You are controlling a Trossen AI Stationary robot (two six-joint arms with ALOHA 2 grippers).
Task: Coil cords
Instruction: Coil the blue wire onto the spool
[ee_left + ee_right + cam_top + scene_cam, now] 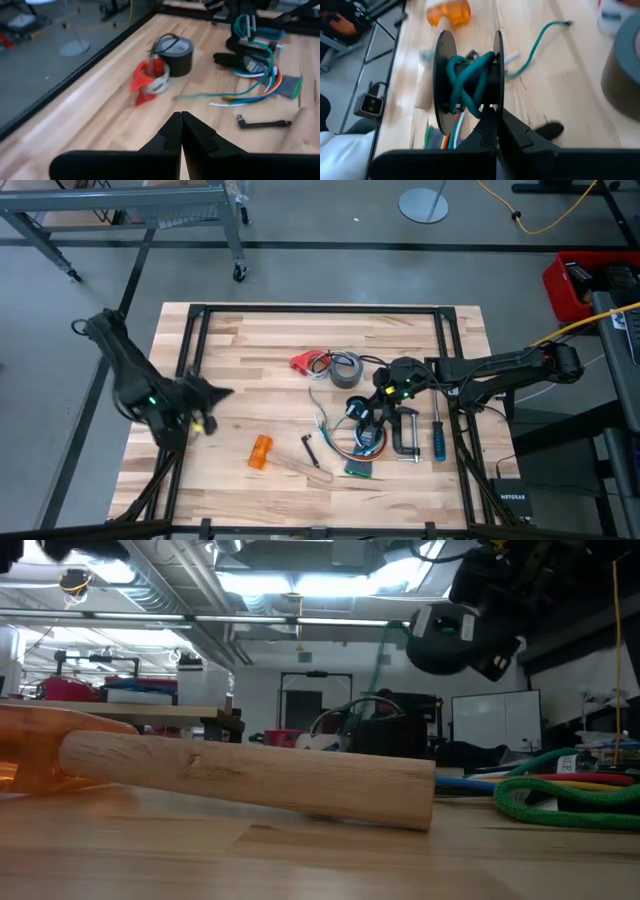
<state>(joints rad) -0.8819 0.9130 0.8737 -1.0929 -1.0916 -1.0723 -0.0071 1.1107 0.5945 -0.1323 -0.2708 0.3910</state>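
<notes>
Tape roll (345, 369) mid-table, cords (352, 442) just right of the wooden handle (300, 471) (clamp (405, 434) farther right).

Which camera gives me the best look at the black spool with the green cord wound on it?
The right wrist view: the spool is near the middle of the frame, flanges and green windings clear. The left wrist view shows it far off; the high view shows it small, at the tip of the right gripper.

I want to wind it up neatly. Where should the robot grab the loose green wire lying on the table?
Probably near its free end, coming straight down from above. There the green wire lies flat on the table, with bare wood around it, away from the coloured wire tangle.
</notes>
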